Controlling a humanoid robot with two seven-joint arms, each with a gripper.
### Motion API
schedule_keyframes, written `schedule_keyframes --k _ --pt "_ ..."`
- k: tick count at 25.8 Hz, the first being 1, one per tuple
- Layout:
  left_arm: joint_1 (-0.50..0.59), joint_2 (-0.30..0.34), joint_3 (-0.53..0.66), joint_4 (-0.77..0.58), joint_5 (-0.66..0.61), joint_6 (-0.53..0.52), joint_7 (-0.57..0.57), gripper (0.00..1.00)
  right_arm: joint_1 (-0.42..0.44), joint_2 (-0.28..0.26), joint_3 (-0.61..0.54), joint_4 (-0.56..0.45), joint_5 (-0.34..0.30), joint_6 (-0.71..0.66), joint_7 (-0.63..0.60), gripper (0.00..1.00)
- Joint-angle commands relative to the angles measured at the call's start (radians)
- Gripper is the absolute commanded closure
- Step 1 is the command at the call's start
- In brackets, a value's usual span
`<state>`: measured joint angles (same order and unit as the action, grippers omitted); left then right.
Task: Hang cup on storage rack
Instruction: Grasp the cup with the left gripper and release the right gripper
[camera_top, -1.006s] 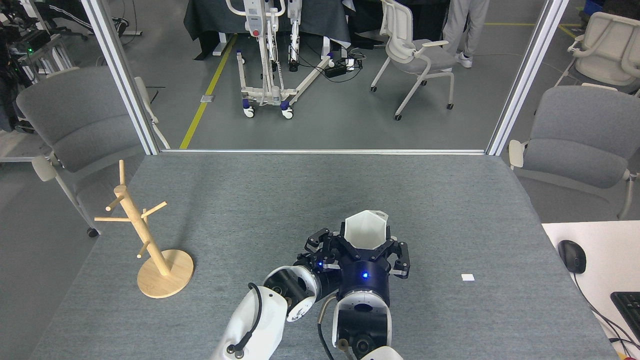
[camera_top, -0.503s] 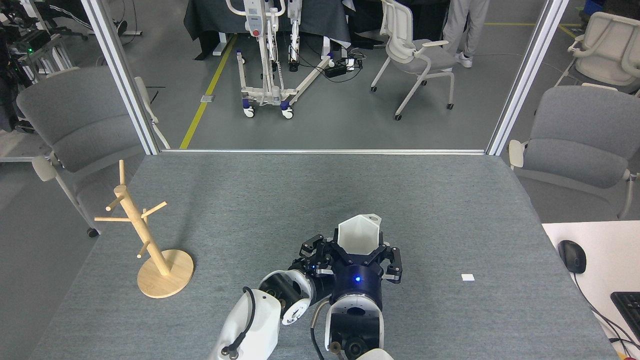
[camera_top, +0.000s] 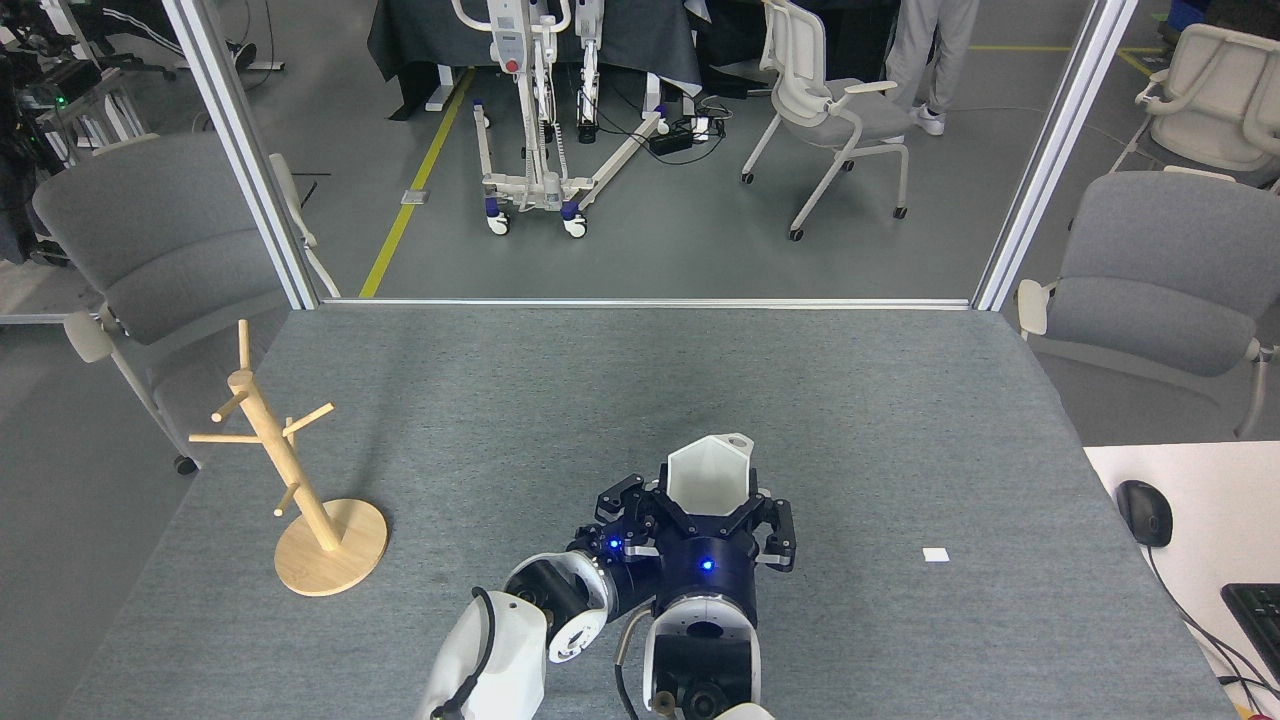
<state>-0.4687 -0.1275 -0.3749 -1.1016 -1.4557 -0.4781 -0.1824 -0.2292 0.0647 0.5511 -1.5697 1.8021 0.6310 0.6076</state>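
Right claw (camera_top: 712, 510) is clenched on the cup (camera_top: 708, 477), mouth facing up and away. Left claw (camera_top: 622, 515) sits just left of it, touching or nearly; can't tell if it's released or closed. Since a second ago claw and cup have slid left and nearer the robot. Storage rack (camera_top: 290, 470) stands well left of the claw on the worktop (camera_top: 900, 420), pegs bare. Looks like transport toward the rack is starting; hanging not yet done.

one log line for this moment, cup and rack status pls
phase: transport | right gripper: shut on white cup | left gripper: beside it, state unclear | mug tree: pegs empty, table's left
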Motion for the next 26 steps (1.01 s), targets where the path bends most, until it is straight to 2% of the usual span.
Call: schedule_keyframes --k 1,11,12,13,14,15,16,17,24,25,26 --pt "0.022 0.0 0.013 -0.188 0.0 -0.01 0.043 0.01 0.005 0.0 0.0 0.0 0.0 0.012 -0.002 0.79" --pt "0.048 0.002 0.019 -0.221 -0.005 -0.001 0.123 0.04 0.016 -0.002 0.001 0.002 0.0 0.022 -0.008 0.79" --pt "0.053 0.002 0.019 -0.221 -0.005 -0.001 0.123 0.11 0.016 -0.002 0.001 0.002 0.0 0.022 -0.008 0.79" --pt "0.054 0.002 0.019 -0.222 -0.008 -0.002 0.123 0.23 0.014 -0.002 0.001 0.002 0.0 0.022 -0.008 0.79" --pt "0.056 0.003 0.019 -0.224 -0.008 -0.008 0.123 0.41 0.014 -0.002 0.001 0.002 0.0 0.022 -0.008 0.79" --pt "0.056 0.006 0.017 -0.227 -0.008 -0.013 0.118 0.65 0.014 -0.002 0.001 0.002 0.0 0.022 -0.008 0.79" --pt "0.058 0.012 0.017 -0.236 -0.006 -0.019 0.113 0.95 0.014 -0.002 0.001 0.002 -0.001 0.022 -0.008 0.79" --pt "0.059 0.016 0.016 -0.244 -0.006 -0.03 0.11 1.0 0.014 -0.002 0.001 0.002 0.0 0.022 -0.008 0.79" --pt "0.064 0.016 0.019 -0.242 -0.008 -0.025 0.106 1.0 0.014 -0.002 0.001 0.002 -0.001 0.021 -0.009 0.76" --pt "0.064 0.016 0.019 -0.242 -0.008 -0.025 0.106 1.0 0.014 -0.002 0.001 0.002 -0.003 0.021 -0.009 0.72" --pt "0.064 0.016 0.019 -0.242 -0.008 -0.025 0.104 1.0 0.014 -0.002 0.001 0.007 -0.003 0.021 -0.011 0.57"
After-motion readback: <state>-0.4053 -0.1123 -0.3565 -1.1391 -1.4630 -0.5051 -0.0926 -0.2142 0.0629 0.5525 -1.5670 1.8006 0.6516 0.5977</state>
